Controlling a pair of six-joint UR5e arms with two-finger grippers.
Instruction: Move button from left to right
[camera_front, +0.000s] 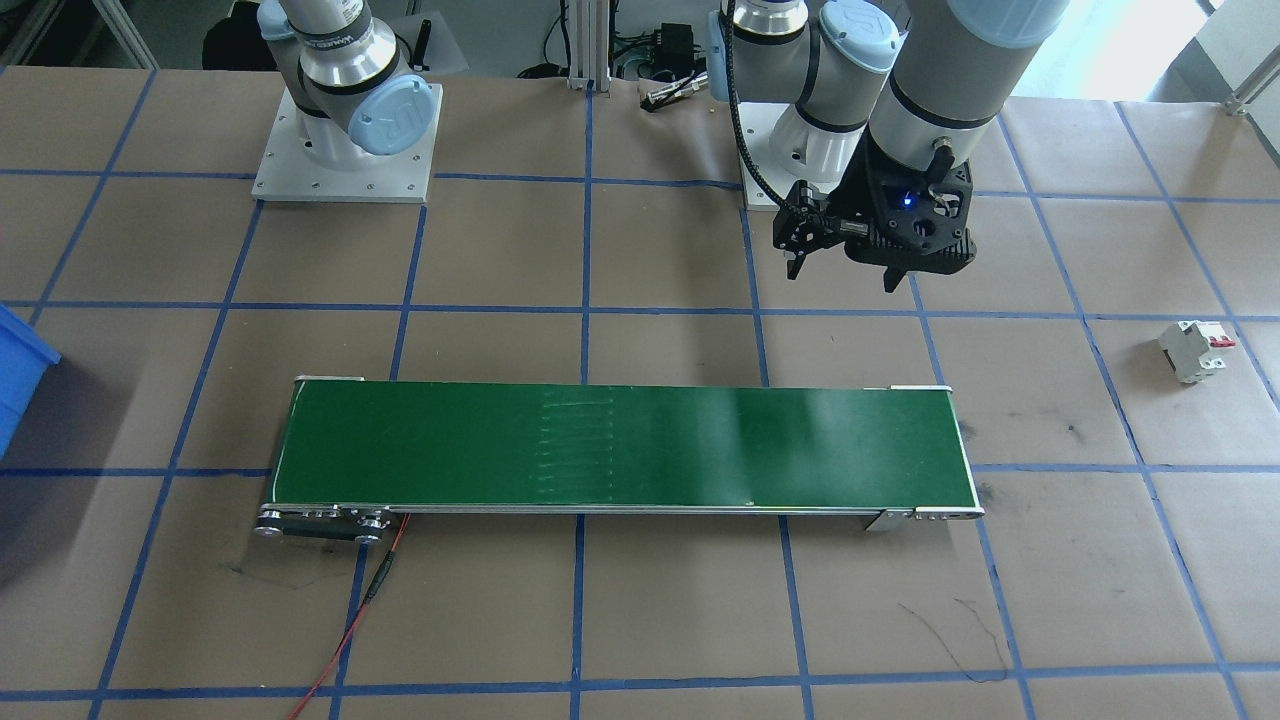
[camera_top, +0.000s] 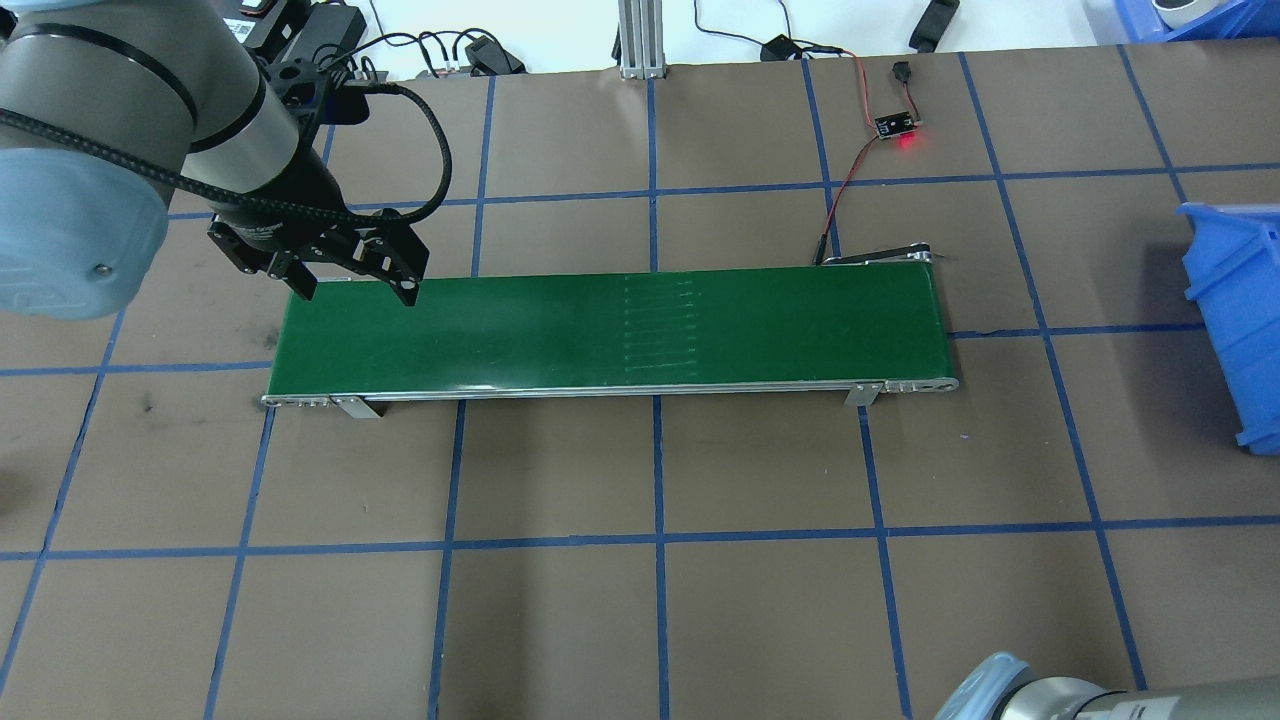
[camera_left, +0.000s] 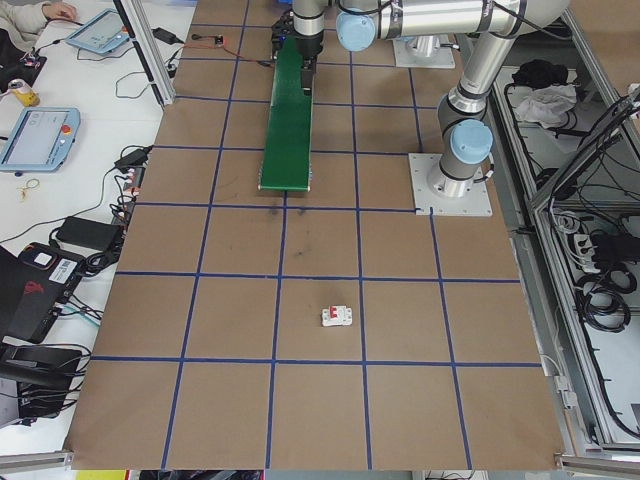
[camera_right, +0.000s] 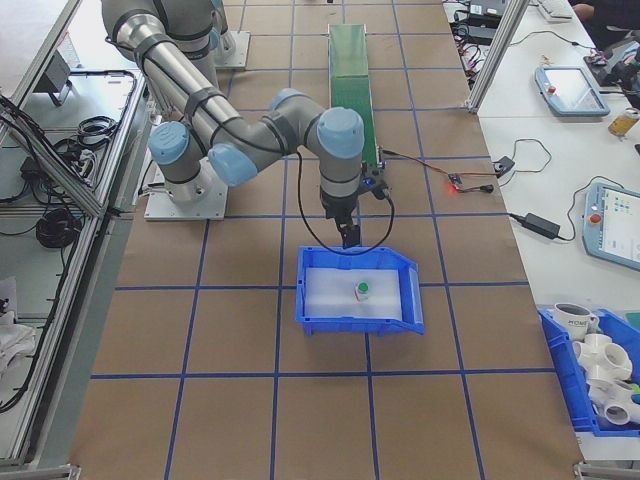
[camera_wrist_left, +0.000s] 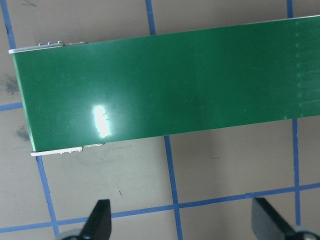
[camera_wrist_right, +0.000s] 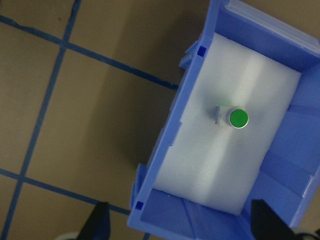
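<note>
The button (camera_wrist_right: 235, 118), a green round cap on a pale base, lies on white foam inside the blue bin (camera_wrist_right: 170, 130); it also shows in the exterior right view as the button (camera_right: 362, 289). My right gripper (camera_wrist_right: 182, 225) hovers open over the bin's near wall, above and short of the button, holding nothing. It also appears as the right gripper (camera_right: 350, 235) above the bin (camera_right: 310, 300). My left gripper (camera_top: 355, 290) hangs open and empty over the left end of the green conveyor belt (camera_top: 600, 325).
A white circuit breaker (camera_front: 1192, 350) with a red lever lies on the brown table beyond the belt's left end. A small board with a red light (camera_top: 897, 127) and wires sits behind the belt. Blue tape lines grid the table.
</note>
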